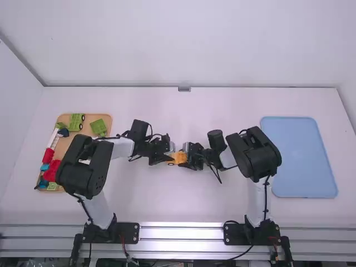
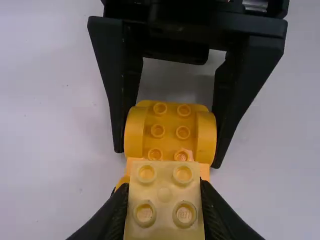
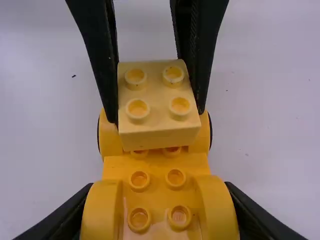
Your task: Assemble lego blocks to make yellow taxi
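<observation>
Near the middle of the table, my left gripper (image 1: 167,158) and my right gripper (image 1: 191,156) face each other over the orange-yellow car base (image 1: 178,158). In the left wrist view, my left gripper (image 2: 164,200) is shut on a pale yellow four-stud block (image 2: 165,192), held over the near part of the studded car base (image 2: 169,131). In the right wrist view, my right gripper (image 3: 159,212) is shut on the fender end of the car base (image 3: 157,172). The pale block (image 3: 156,110) covers studs at the base's other end; whether it is pressed down, I cannot tell.
At the far left lies a wooden tray (image 1: 65,146) with green, red, blue and white blocks. A light blue mat (image 1: 299,157) lies on the right side of the table. Both arms' forearms extend inward over the table's middle.
</observation>
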`<state>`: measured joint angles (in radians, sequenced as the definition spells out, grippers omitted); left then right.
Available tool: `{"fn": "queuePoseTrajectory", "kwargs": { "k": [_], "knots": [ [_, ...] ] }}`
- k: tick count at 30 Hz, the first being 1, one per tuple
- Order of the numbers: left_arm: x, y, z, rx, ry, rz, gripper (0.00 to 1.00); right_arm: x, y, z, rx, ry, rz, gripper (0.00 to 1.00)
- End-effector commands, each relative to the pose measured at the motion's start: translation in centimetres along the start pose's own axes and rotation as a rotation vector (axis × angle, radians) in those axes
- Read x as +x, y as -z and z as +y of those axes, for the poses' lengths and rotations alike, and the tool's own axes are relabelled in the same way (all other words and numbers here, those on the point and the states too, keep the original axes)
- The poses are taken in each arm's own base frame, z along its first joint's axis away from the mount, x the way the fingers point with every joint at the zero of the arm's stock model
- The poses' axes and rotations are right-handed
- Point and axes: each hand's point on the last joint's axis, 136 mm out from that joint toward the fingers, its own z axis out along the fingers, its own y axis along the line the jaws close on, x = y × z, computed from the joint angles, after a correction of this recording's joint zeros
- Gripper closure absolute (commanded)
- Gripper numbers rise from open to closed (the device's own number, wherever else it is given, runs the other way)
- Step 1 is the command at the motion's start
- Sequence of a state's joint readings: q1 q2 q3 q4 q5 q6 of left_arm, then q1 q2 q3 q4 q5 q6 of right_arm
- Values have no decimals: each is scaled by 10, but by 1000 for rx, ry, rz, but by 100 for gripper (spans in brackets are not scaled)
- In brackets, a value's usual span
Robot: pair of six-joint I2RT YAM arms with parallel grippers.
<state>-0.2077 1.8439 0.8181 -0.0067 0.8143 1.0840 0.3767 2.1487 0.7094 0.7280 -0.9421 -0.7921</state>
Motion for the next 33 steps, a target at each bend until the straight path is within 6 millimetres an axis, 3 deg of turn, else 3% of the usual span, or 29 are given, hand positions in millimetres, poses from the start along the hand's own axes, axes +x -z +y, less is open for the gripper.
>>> {"fn": "queuePoseTrajectory", "kwargs": {
  "k": [1, 15, 18, 20, 33],
  "knots": [
    [11, -5, -5, 15, 20, 29, 98, 4, -2, 3, -12, 5, 5, 45],
    [15, -4, -12, 40, -19, 44, 96, 4, -2, 3, -12, 5, 4, 45],
    [15, -4, -12, 40, -18, 44, 89, 4, -2, 3, -12, 5, 4, 45],
    [16, -4, -12, 40, -18, 44, 78, 4, -2, 3, -12, 5, 4, 45],
    [15, -5, -11, 36, -8, 41, 66, 4, -2, 3, -12, 5, 5, 46]
  ]
}}
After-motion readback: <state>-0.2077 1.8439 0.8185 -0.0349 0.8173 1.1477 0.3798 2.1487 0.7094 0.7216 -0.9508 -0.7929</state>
